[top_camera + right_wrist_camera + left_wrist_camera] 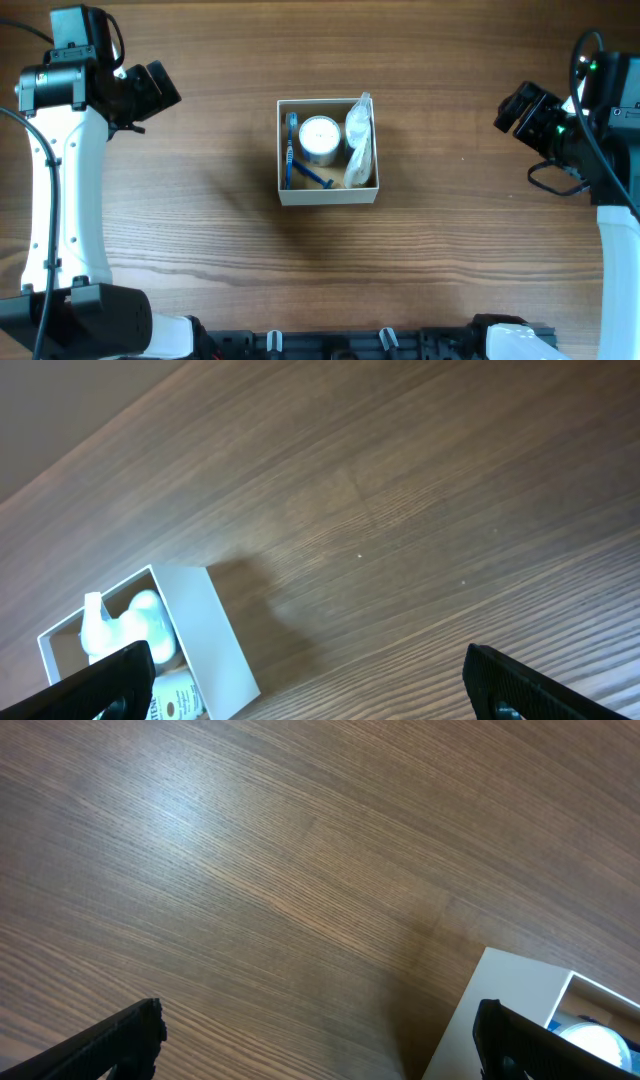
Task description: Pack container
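Note:
The container (327, 196), a square shallow white-walled box, sits at the table's middle. Inside it are a round white-lidded jar (319, 138), a blue toothbrush (292, 150) along the left wall and a clear white packet (359, 140) on the right. My left gripper (160, 88) is open and empty at the far left, well away from the box; the left wrist view (318, 1040) shows bare wood between its fingers and a box corner (500, 1010). My right gripper (515, 112) is open and empty at the far right; the right wrist view (308, 680) shows the box (215, 630) at lower left.
The wooden table (200, 230) runs all round the box. The arm bases (100, 320) stand along the front edge at left and right.

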